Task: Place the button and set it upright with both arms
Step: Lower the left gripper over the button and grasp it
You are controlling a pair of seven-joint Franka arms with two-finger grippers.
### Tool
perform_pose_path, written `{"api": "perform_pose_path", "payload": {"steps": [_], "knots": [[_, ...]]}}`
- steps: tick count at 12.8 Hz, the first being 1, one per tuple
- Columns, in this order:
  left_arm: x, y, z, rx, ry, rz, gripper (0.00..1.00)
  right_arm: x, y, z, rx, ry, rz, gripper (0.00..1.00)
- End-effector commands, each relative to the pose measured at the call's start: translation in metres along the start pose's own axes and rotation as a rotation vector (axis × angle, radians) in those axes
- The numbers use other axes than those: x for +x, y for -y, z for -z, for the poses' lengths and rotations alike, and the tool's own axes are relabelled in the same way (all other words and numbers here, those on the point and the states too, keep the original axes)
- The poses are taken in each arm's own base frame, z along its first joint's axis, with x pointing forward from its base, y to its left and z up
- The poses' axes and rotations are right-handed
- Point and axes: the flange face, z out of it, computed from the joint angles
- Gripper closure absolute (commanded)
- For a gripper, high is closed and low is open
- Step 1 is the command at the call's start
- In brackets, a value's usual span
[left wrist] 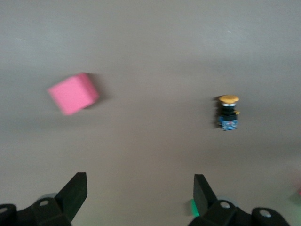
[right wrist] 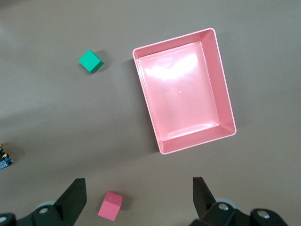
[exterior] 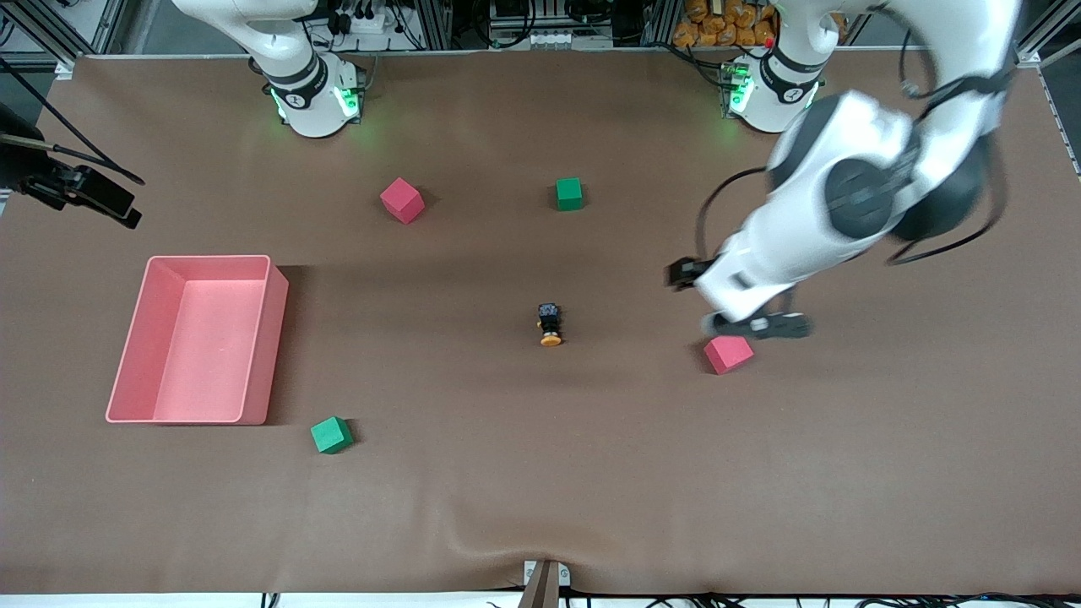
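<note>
Button: the tiny push-button with round orange cap and short black body [exterior: 550, 325] lies on its side mid-counter on the brown counter [exterior: 540, 473], orange cap toward the front camera.
Left hand: the black two-finger left hand [exterior: 743, 325] hangs over the counter well above and to one side of a pink foam cube [exterior: 728, 354], fingers spread, holding nothing.
Right hand: the right hand [right wrist: 138, 197] is released and empty, up over the pink plastic bin [right wrist: 183, 89]; that arm seems to wait.
Risk: the pink cube sits well below and to one side of the left hand, so a low sweep toward the button could knock it; a pinch on the rounded cap might let the button roll.
Views: all three views show the button's blue base; only the front view shows all four cubes.
</note>
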Motion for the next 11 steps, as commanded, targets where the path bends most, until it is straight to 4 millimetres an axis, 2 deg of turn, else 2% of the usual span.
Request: {"api": "perform_pose_path", "payload": {"steps": [1, 5, 7, 9, 11], "knots": [[0.017, -0.049, -0.043, -0.063, -0.003, 0.044, 0.00, 0.003, -0.008, 0.001, 0.018, 0.023, -0.001, 0.00], [0.022, -0.093, -0.122, -0.117, -0.002, 0.079, 0.00, -0.004, -0.006, 0.000, 0.019, 0.020, 0.010, 0.00], [0.019, -0.111, -0.152, -0.129, 0.003, 0.125, 0.00, -0.009, -0.007, -0.002, 0.019, 0.017, 0.010, 0.00], [0.022, -0.114, -0.173, -0.140, 0.008, 0.146, 0.00, -0.004, -0.011, -0.004, 0.024, 0.019, 0.003, 0.00], [0.025, -0.111, -0.200, -0.141, 0.034, 0.153, 0.00, -0.001, -0.012, 0.006, 0.019, -0.001, 0.048, 0.00]]}}
